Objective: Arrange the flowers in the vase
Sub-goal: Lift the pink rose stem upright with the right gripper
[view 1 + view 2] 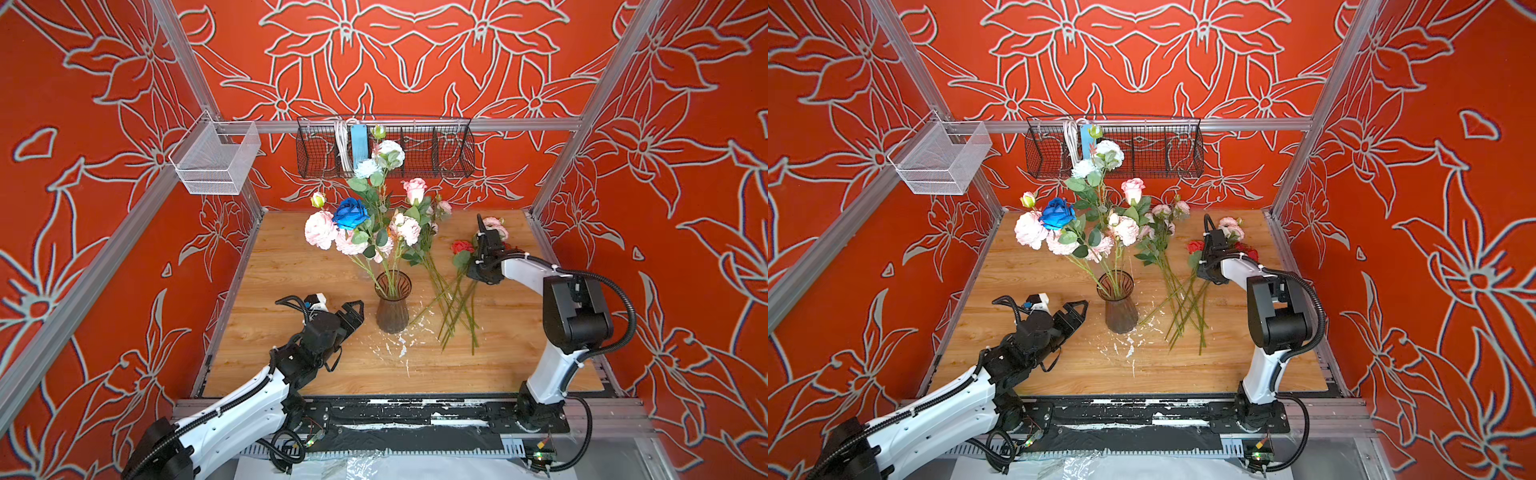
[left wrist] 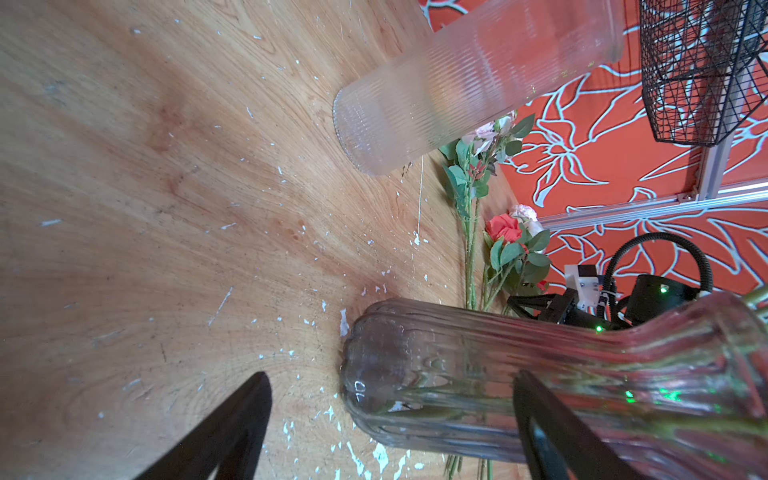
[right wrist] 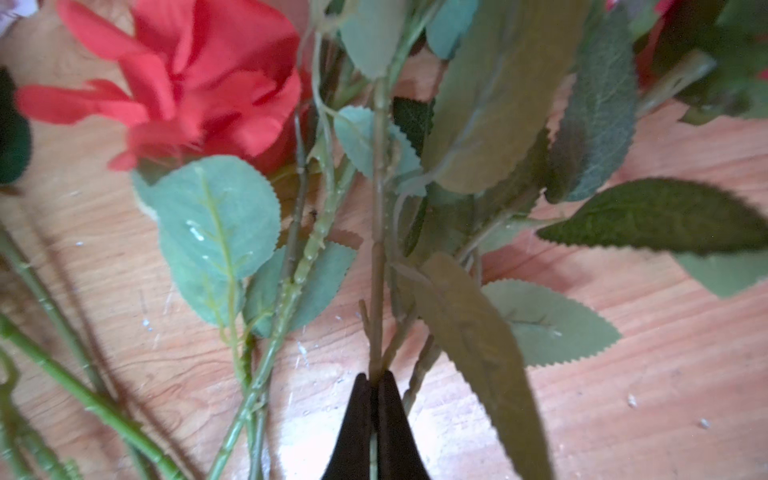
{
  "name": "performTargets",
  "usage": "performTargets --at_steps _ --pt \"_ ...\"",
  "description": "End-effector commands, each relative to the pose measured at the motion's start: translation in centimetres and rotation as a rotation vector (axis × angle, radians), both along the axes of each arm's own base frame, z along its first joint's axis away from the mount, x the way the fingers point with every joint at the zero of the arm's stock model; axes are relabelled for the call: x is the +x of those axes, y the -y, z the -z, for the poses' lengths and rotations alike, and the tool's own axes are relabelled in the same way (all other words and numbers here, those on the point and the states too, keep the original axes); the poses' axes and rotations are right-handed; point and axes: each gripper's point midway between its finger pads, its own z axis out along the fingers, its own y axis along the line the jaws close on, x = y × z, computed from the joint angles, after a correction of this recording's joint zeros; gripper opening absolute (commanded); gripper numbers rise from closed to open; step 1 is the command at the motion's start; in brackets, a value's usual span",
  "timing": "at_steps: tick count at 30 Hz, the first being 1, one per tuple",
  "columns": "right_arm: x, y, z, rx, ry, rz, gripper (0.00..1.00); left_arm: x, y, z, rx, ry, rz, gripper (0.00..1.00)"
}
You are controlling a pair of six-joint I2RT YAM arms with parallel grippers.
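Both top views look down from high in front over the whole pale wooden surface [image 1: 299, 266]. The left wrist view sits low beside the ribbed smoky glass vase [image 2: 457, 365]. The right wrist view, very near, faces along an olive-green flower stem [image 3: 377, 282].

No readable lettering; the blue pack [image 1: 359, 143] looks too blurred to tell.

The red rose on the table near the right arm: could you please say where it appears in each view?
Both top views: red rose right of centre, just left of the right arm.
Left wrist: red rose beyond the vase.
Right wrist: red rose close up, beside the green stem the right gripper pinches.
Landmark: the vase, absent only from right wrist.
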Motion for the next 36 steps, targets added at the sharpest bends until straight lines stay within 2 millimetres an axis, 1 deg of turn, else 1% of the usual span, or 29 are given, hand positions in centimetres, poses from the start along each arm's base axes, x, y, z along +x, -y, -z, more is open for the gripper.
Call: performTargets --at_steps 1,8,9,12,15,18,22,26,28,29,31,32,34,36 --pt "0.1 -0.2 -3.1 0.030 0.068 -0.009 0.02 0.6 -0.1 -1.4 0.007 0.034 -0.015 0.91" --pt "-1.4 -0.8 -8.3 0.079 0.191 -0.032 0.02 0.7 -0.1 -1.7 0.002 0.041 -0.014 0.91" --pt "-1.5 -0.9 -8.8 0.084 0.203 -0.039 0.02 0.7 -0.1 -1.9 0.003 0.044 -0.012 0.91" --pt "-1.9 -1.8 -11.6 0.139 0.282 -0.073 0.02 0.7 -0.1 -2.3 0.006 0.052 -0.013 0.91" --pt "-2.5 -3.0 -15.2 0.205 0.402 -0.113 0.02 0.7 -0.4 -3.0 0.012 0.072 -0.018 0.91" --pt "-3.8 -4.5 -19.6 0.248 0.556 -0.167 0.01 0.5 -0.8 -4.2 0.026 0.105 -0.024 0.91" --pt "-6.2 -6.7 -26.2 0.296 0.816 -0.244 0.00 0.2 -1.8 -6.4 0.038 0.191 -0.038 0.91" --pt "-9.2 -10.0 -32.8 0.343 1.040 -0.366 0.00 -0.4 -3.0 -8.4 0.018 0.286 -0.073 0.91" --pt "-10.5 -11.4 -35.7 0.378 1.130 -0.424 0.00 -0.7 -3.6 -8.9 0.007 0.316 -0.092 0.91" --pt "-11.0 -11.8 -36.8 0.392 1.165 -0.440 0.00 -0.9 -4.0 -8.8 0.005 0.322 -0.109 0.91" --pt "-11.6 -12.3 -38.3 0.411 1.210 -0.450 0.00 -1.1 -5.1 -8.1 -0.005 0.314 -0.159 0.91" --pt "-11.7 -12.4 -38.6 0.417 1.218 -0.452 0.00 -1.3 -5.8 -7.7 -0.011 0.299 -0.198 0.91" --pt "-11.6 -13.0 -38.2 0.427 1.213 -0.457 0.00 -1.5 -7.1 -6.6 -0.023 0.261 -0.277 0.90" --pt "-11.4 -13.4 -37.2 0.441 1.203 -0.459 0.00 -1.7 -8.4 -5.7 -0.043 0.225 -0.359 0.89"
